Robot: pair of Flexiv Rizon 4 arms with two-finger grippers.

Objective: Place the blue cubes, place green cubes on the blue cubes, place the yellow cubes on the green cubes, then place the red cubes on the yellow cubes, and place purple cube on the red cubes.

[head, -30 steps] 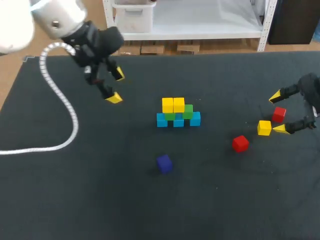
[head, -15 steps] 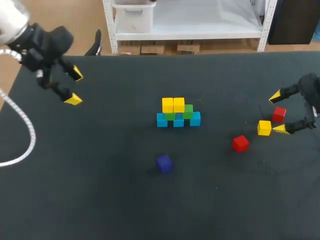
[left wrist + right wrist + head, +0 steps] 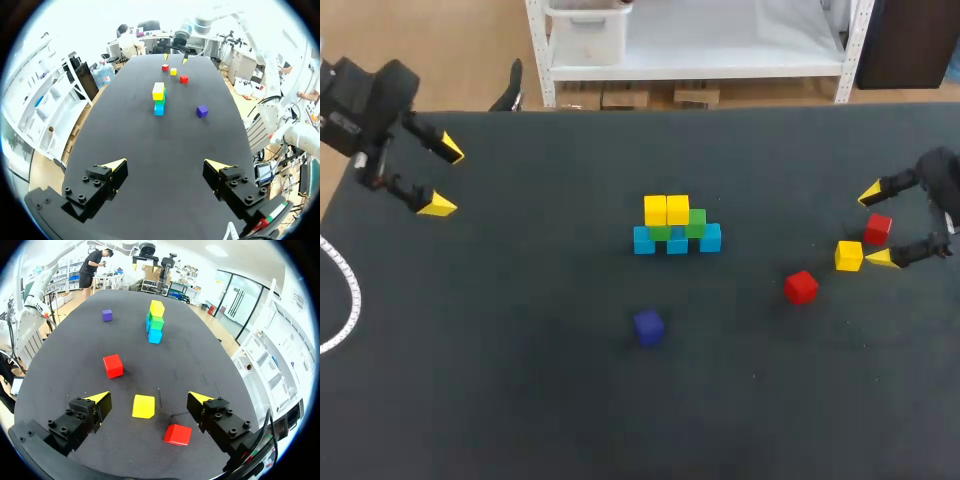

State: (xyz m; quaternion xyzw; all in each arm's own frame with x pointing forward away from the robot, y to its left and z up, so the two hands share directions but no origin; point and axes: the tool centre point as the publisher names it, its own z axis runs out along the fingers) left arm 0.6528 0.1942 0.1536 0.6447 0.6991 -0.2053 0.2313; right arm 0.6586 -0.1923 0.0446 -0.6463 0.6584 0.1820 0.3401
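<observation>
Because the black table (image 3: 520, 400) carries everything, we begin there: the build sits at its middle and the loose pieces lie to the right and near side. Our left gripper (image 3: 444, 178) hangs at the far left corner, fingers spread and holding nothing. We judge it is parked there to leave the middle free. Our right gripper (image 3: 875, 226) sits at the right edge, also spread wide and gripping nothing, low over the loose cubes. The stack (image 3: 675, 228) has a row of blue cubes (image 3: 643, 241) at the base, green cubes (image 3: 697, 222) on them, and two yellow cubes (image 3: 666, 209) side by side on top. A loose yellow cube (image 3: 143, 406) lies between the right fingers without touching them, so we judge it the next pick, since green shows bare on the stack's right. One red cube (image 3: 177, 434) lies just beside it, another red cube (image 3: 801, 287) lies nearer the middle, and the purple cube (image 3: 648, 326) waits on the near side of the stack.
</observation>
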